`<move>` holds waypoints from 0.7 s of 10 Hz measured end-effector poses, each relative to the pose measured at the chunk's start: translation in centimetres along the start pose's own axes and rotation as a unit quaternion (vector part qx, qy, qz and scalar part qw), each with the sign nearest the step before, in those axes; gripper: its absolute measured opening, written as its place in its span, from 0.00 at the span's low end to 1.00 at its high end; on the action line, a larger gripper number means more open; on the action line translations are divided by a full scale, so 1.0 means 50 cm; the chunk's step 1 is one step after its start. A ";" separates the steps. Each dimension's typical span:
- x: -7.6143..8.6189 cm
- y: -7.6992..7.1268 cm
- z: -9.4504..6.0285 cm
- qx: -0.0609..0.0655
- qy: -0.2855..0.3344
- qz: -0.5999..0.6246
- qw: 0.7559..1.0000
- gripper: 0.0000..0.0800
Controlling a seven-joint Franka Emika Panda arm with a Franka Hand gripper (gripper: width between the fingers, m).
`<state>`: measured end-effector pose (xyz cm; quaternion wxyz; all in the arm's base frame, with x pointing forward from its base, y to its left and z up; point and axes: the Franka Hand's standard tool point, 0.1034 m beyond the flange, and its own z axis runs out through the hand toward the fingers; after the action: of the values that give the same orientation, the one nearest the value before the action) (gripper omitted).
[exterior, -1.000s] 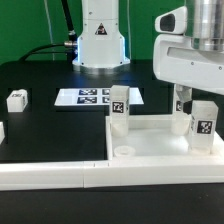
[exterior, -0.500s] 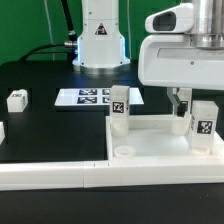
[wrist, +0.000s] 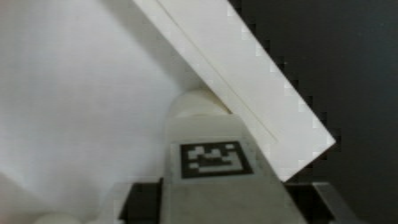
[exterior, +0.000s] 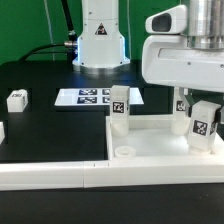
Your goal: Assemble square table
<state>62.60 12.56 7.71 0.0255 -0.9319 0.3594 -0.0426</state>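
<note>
The square table top (exterior: 160, 150) is a white tray with a raised rim, lying at the exterior view's lower right. One tagged white leg (exterior: 119, 105) stands upright at its far left corner. A second tagged leg (exterior: 204, 122) stands at the near right corner, leaning slightly. My gripper (exterior: 193, 106) hangs over this second leg. In the wrist view its dark fingers (wrist: 150, 203) press against both sides of the leg (wrist: 214, 150), beside the tray's rim (wrist: 249, 85). Two loose legs (exterior: 17, 99) (exterior: 2, 131) lie on the black table at the left.
The marker board (exterior: 92, 97) lies flat behind the tray, in front of the robot base (exterior: 100, 40). A long white border rail (exterior: 50, 172) runs along the front edge, left of the tray.
The jaws, wide open before, have closed onto the right-hand leg. That leg now leans slightly. The arm itself has barely shifted.
</note>
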 end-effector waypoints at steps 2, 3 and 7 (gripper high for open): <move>0.001 0.001 0.001 0.000 -0.001 0.067 0.998 0.37; 0.008 0.007 0.002 0.005 -0.011 0.163 0.987 0.36; 0.008 0.004 0.006 0.038 -0.037 0.450 0.892 0.36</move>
<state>62.77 12.15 7.40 0.0912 -0.6698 0.7369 -0.0054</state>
